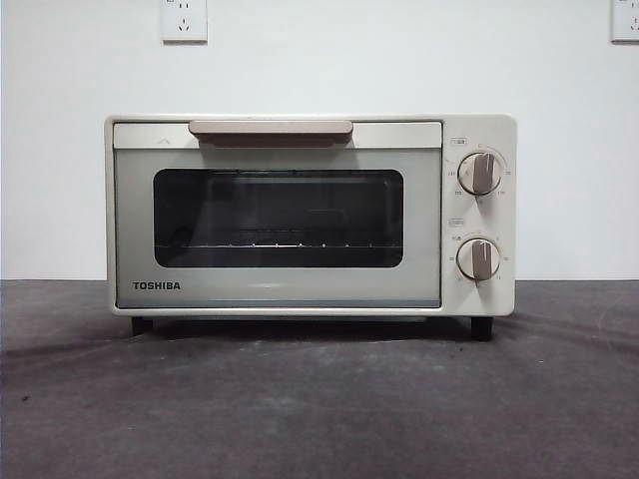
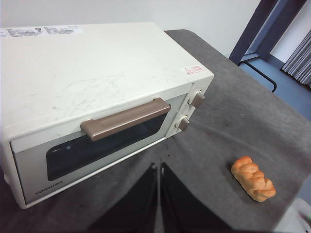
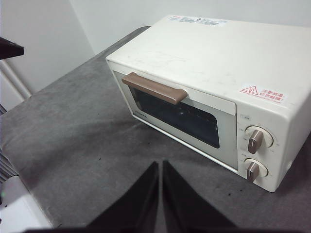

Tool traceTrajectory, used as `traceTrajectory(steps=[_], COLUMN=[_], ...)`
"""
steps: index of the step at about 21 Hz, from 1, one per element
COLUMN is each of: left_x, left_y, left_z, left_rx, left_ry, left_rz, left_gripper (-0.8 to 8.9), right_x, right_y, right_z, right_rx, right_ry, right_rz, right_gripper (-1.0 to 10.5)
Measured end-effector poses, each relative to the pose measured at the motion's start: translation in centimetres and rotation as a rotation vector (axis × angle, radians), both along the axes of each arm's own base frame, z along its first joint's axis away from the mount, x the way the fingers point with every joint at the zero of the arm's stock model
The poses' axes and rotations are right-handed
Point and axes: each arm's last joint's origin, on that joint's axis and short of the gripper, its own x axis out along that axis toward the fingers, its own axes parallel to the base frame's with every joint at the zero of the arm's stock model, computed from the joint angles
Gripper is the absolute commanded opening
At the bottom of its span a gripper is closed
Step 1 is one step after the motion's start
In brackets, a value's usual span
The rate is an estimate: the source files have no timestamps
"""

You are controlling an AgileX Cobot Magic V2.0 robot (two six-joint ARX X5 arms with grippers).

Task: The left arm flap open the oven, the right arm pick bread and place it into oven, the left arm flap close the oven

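The cream-white TOSHIBA oven (image 1: 310, 215) stands on the grey table with its door closed, taupe handle (image 1: 271, 129) at the top, two knobs on the right. It also shows in the left wrist view (image 2: 92, 82) and the right wrist view (image 3: 218, 73). The golden bread (image 2: 252, 178) lies on the cloth to the oven's knob side, seen only in the left wrist view. My left gripper (image 2: 159, 170) is shut and empty, raised in front of the oven door. My right gripper (image 3: 160, 167) is shut and empty, raised in front of the oven. Neither gripper shows in the front view.
The grey cloth-covered table (image 1: 319, 399) reaches a white wall with sockets (image 1: 184, 20). The table's edge (image 2: 272, 92) runs close to the bread's side, with blue floor beyond. A white object (image 3: 19, 208) sits off the table's other end.
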Motion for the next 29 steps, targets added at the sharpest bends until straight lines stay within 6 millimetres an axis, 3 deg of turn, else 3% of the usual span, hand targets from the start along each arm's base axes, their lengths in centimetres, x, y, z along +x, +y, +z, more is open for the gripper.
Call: traceTrajectory(steps=[3, 6, 9, 19, 25, 29], left_x=[0.0, 0.0, 0.0, 0.0, 0.0, 0.1], left_y=[0.0, 0.0, 0.0, 0.0, 0.0, 0.0], left_z=[0.0, 0.0, 0.0, 0.0, 0.1, 0.2], left_rx=[0.001, 0.0, 0.001, 0.004, -0.009, -0.016], left_ry=[0.0, -0.001, -0.001, -0.006, -0.004, -0.015], left_rz=[0.0, 0.0, 0.0, -0.002, 0.003, 0.004], left_gripper=[1.29, 3.59, 5.31, 5.4, 5.31, 5.31], right_x=[-0.1, -0.1, -0.1, -0.4, 0.8, 2.5], right_y=[0.0, 0.0, 0.0, -0.3, -0.6, -0.2], right_z=[0.0, 0.0, 0.0, -1.1, -4.3, -8.8], right_rx=[0.001, 0.008, 0.027, 0.012, -0.178, -0.235], right_ry=[-0.003, 0.005, 0.028, 0.197, 0.472, 0.668], right_rz=[0.0, -0.004, -0.013, -0.107, -0.332, -0.363], right_gripper=[0.9, 3.5, 5.3, 5.5, 5.5, 5.4])
